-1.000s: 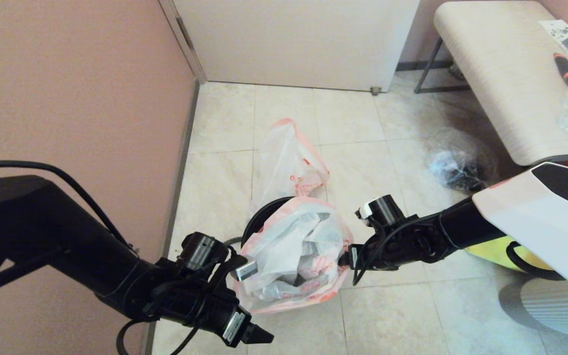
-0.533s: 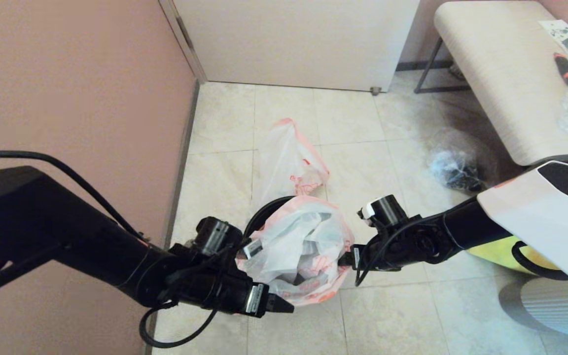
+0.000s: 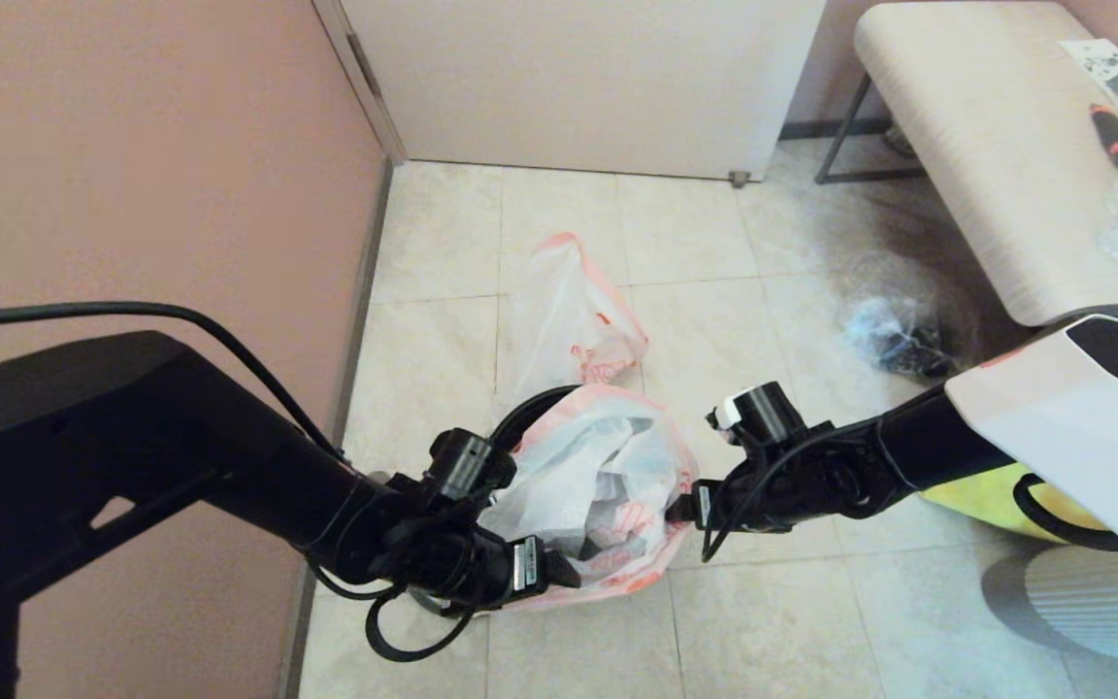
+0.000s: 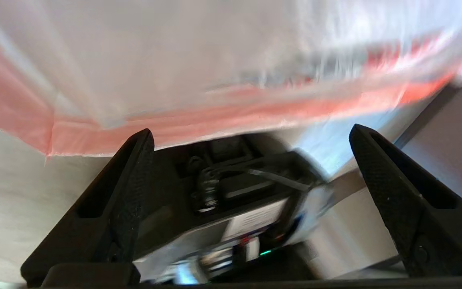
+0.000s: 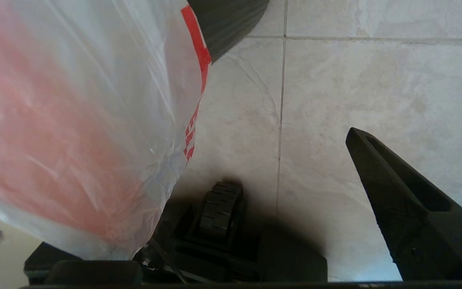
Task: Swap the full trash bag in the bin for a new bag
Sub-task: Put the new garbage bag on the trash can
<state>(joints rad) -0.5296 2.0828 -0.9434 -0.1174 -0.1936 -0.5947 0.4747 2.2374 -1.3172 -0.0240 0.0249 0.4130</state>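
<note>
The full trash bag [image 3: 598,485], white with a pink-orange rim and lumpy with scraps, sits in the black bin [image 3: 520,413], which shows only as an arc behind it. My left gripper [image 3: 567,575] is low at the bag's near left side. In the left wrist view the left gripper [image 4: 251,130] is open, with the bag's pink rim [image 4: 231,116] just past the fingertips. My right gripper [image 3: 680,510] is at the bag's right edge. It is open [image 5: 233,132]; the bag [image 5: 74,120] hides one finger. The new bag [image 3: 574,320] lies crumpled on the floor behind the bin [image 5: 227,24].
A pink wall [image 3: 132,194] runs close on the left and a white door [image 3: 578,78] closes the back. A clear bag with dark lumps [image 3: 894,335] lies right of the bin. A yellow tote [image 3: 976,505] sits under my right arm. A bench [image 3: 986,146] stands at the far right.
My left arm has swung right and forward, bringing its gripper from beside the bag to its near lower side. The right arm has hardly moved.
</note>
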